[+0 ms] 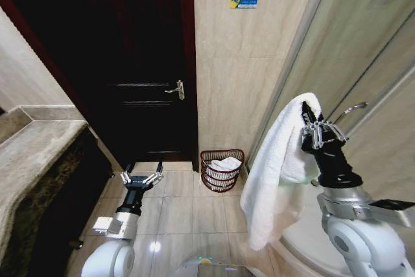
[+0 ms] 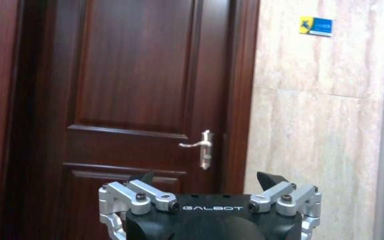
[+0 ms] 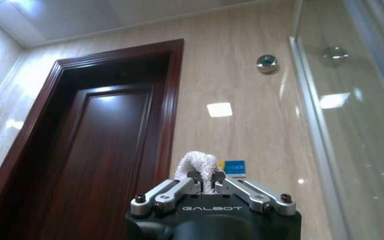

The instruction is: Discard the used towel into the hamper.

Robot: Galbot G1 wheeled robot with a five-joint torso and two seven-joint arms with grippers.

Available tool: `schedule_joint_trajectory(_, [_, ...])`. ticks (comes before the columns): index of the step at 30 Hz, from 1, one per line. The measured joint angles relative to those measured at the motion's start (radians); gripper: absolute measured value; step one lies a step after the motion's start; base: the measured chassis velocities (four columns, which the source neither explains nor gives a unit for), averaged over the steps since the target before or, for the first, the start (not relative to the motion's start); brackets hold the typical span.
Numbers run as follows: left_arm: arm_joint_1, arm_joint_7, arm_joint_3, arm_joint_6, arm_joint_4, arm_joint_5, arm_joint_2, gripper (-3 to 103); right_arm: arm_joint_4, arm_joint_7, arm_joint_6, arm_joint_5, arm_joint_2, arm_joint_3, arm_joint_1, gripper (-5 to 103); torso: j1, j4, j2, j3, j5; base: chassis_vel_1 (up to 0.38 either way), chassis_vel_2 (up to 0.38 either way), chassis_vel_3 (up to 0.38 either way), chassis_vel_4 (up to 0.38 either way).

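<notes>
The white towel (image 1: 280, 160) hangs from the right pincer (image 1: 310, 126), pinched at its top fold and held up in front of the glass shower door (image 1: 363, 63); its lower end drapes past the arm. One hamper (image 1: 222, 169) sits on the tiled floor (image 1: 181, 205) against the wall beside the dark door (image 1: 130, 63) (something white already inside, hard to make out). Left pincer (image 1: 141, 177) hovers low, fingers spread.

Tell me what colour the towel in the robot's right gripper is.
White; the towel, pinched in the right gripper, shows best in the head view.
</notes>
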Motion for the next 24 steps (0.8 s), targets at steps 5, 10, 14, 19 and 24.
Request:
schedule_joint_trajectory(5, [0.0, 0.0, 0.0, 0.0, 0.0, 0.0, 0.0, 100, 0.0, 0.004, 0.0, -0.001, 0.001, -0.001, 0.002, 5, 0.0, 0.0001, 0.0, 0.0, -0.0011, 0.207, 0.201, -0.224, -0.23])
schedule_joint_trajectory(10, [0.0, 0.0, 0.0, 0.0, 0.0, 0.0, 0.0, 100, 0.0, 0.022, -0.001, -0.008, 0.005, -0.008, 0.003, 5, 0.0, 0.0002, 0.0, 0.0, 0.0, 0.261, 0.247, -0.248, -0.259])
schedule_joint_trajectory(14, [0.0, 0.0, 0.0, 0.0, 0.0, 0.0, 0.001, 100, 0.0, 0.024, -0.002, -0.014, 0.008, -0.009, 0.003, 5, 0.0, 0.0004, 0.0, 0.0, -0.0019, 0.21, 0.233, -0.18, -0.191])
schedule_joint_trajectory(19, [0.0, 0.0, 0.0, 0.0, 0.0, 0.0, 0.0, 100, 0.0, 0.019, -0.003, -0.034, 0.007, -0.011, 0.016, 5, 0.0, -0.0003, 0.0, 0.0, 0.0001, 0.086, 0.038, -0.025, -0.068])
schedule_joint_trajectory(24, [0.0, 0.0, 0.0, 0.0, 0.0, 0.0, 0.0, 100, 0.0, 0.019, -0.003, -0.032, -0.007, -0.016, 0.039, 5, 0.0, 0.0, 0.0, 0.0, 0.0001, -0.042, -0.065, 0.026, 0.089])
